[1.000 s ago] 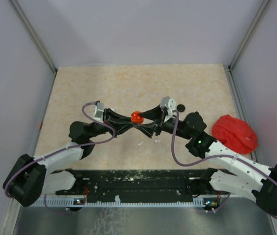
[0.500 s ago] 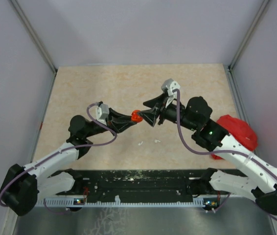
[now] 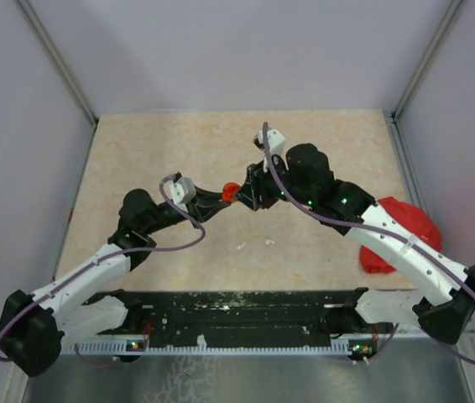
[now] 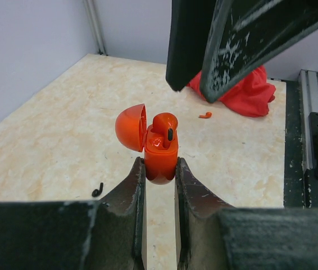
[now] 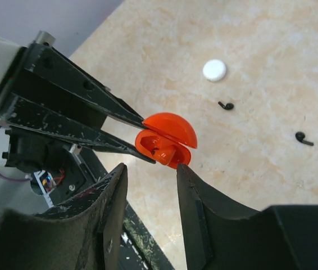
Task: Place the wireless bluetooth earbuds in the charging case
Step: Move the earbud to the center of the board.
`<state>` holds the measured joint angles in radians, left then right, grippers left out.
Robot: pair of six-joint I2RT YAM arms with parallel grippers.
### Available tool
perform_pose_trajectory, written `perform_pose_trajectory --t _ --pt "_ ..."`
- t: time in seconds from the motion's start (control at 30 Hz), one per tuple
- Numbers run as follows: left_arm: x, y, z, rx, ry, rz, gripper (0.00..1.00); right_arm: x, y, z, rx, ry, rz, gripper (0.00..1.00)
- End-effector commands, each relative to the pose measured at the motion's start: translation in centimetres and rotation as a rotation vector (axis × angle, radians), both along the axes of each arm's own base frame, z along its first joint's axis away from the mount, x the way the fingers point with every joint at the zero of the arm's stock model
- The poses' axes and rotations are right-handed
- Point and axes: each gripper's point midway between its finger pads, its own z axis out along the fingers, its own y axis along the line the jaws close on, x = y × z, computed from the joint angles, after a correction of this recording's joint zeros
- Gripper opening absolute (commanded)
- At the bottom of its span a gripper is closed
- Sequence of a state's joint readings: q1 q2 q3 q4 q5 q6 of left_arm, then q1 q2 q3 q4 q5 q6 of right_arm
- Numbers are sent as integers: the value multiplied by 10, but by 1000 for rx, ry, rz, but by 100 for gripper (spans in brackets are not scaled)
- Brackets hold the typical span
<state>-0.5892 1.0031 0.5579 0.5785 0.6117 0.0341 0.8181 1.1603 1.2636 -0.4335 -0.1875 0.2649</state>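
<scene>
An orange charging case (image 4: 160, 156) with its lid (image 4: 131, 126) open is held off the table by my left gripper (image 4: 159, 169), shut on its lower body. One red-orange earbud (image 4: 164, 128) sits in the case, its top sticking out. A second red-orange earbud (image 4: 205, 115) lies on the table. My right gripper (image 5: 150, 169) is open and empty, right above the case (image 5: 167, 140), not touching it. In the top view the case (image 3: 231, 191) sits between the left gripper (image 3: 224, 195) and the right gripper (image 3: 251, 193).
A red cloth lump (image 3: 401, 228) lies at the right. Two white earbuds (image 3: 242, 247) (image 3: 269, 243) lie at front centre. A white round case (image 5: 214, 70) and black earbuds (image 5: 225, 105) (image 5: 303, 138) lie on the table; another black earbud (image 4: 97, 190) shows beside the left fingers.
My right gripper has stayed close to the case, turned and closed partway. My left gripper has kept hold of the case and shifted slightly.
</scene>
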Motion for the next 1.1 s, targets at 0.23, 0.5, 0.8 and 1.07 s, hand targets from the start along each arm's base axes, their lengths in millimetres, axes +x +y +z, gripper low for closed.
perform_pose_trajectory --t 0.23,0.5,0.8,1.07 --pt "0 2 3 1 -32 13 1 3 16 -2 39 85 -2 35" --pt "-6 -3 0 6 -24 -33 1 5 21 -2 47 75 7 32" --pt "-18 -12 -4 18 2 -134 1 -3 25 -3 34 45 84 27" --pt "-30 -15 -5 28 8 -211 1 -7 25 -11 -7 38 132 25"
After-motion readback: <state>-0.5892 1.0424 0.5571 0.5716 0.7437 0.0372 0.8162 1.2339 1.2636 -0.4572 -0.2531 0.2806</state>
